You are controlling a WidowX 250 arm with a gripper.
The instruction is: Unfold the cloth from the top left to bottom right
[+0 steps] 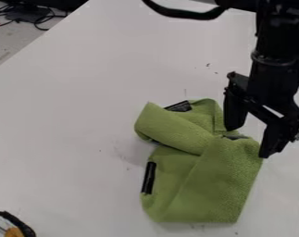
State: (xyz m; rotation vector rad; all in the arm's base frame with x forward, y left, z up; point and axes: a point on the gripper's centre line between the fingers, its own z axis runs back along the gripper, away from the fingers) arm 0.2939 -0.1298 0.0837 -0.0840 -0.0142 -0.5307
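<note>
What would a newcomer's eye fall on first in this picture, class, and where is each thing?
First comes the bright green cloth, folded and rumpled, right of centre in the lower half of the pale table. Next is the black arm at the upper right, its end effector open at the cloth's upper right edge. A smaller catch is the orange piece in the bottom left corner.
</note>
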